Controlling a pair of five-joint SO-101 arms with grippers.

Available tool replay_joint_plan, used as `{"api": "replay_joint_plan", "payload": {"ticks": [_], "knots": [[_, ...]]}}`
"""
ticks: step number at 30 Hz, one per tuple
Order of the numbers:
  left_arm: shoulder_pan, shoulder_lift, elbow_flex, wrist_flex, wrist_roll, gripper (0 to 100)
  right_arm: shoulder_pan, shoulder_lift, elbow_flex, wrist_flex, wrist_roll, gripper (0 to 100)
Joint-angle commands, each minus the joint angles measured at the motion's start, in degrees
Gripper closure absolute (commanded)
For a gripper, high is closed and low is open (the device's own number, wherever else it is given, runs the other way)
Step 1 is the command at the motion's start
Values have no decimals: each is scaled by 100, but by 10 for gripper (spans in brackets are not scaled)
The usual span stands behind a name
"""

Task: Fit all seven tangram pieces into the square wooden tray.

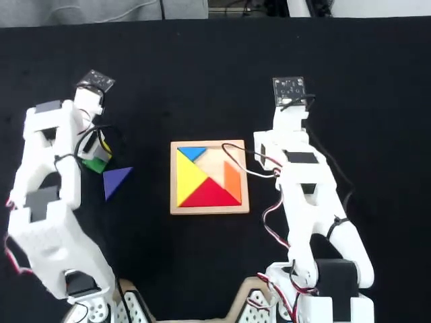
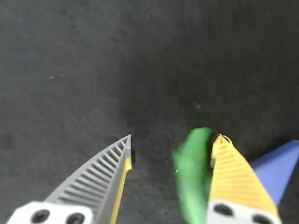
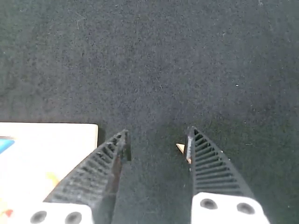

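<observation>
On black tablecloth (image 1: 202, 81): wooden tray (image 1: 209, 210), purple triangle (image 1: 115, 180) apart.

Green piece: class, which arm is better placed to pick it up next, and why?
Left. The left end effector, open, has the green piece between its jaws; the right end effector hangs open beside the tray, far from it.

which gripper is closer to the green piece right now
Left. The left gripper has the green piece between its open fingers, against the yellow one. The right gripper hangs open over the cloth just beside the wooden tray, across the tray from that piece.
</observation>
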Motion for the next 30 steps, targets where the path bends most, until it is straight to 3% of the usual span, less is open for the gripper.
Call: {"api": "replay_joint_plan", "payload": {"ticks": [1,19,25,30], "knots": [[110,237,-796,598,-70,729,-53,-4,-365,0,62,805],[-154,589,-1077,712,-70,732,-53,-4,-374,0,70,805],[-268,607,-1297,1477,-97,729,-53,-4,-374,0,70,805],[-251,651,-1226,1204,-97,733,-53,-4,-374,0,70,805]]}}
